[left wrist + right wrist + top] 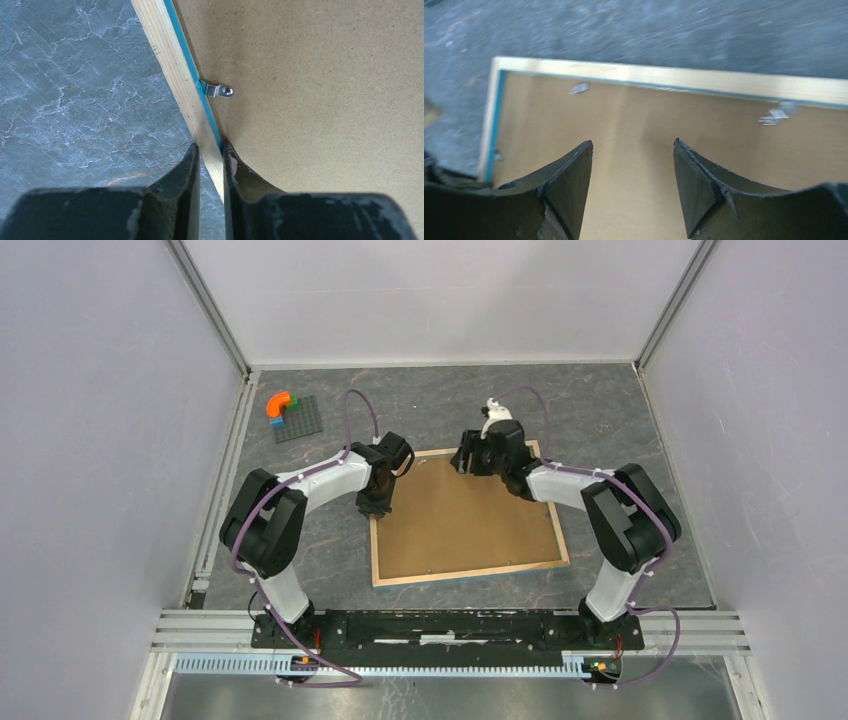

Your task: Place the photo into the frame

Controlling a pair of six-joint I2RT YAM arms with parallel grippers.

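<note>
Since the frame [470, 574] lies back-up mid-table, thin, stiff, likely light with a breakable pane, grip it by the rails only: your left gripper [211, 150] is pinched on the left rail, and your right gripper [633, 150] hangs open over the far edge. The toy bricks [279, 406] at far left are close together. The backing board [465, 515] and its metal tabs [220, 91] block the opening, and the photo is not in view.

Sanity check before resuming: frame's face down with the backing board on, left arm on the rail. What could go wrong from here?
1. The left gripper pinches only the thin rail of the light-wood rectangular frame; on a lift the frame may twist or slip out.
2. The small metal tab overlaps the flat brown backing board; pulling the board could jam it or bend the tab.
3. The right gripper, open over the board, could scrape it.
</note>
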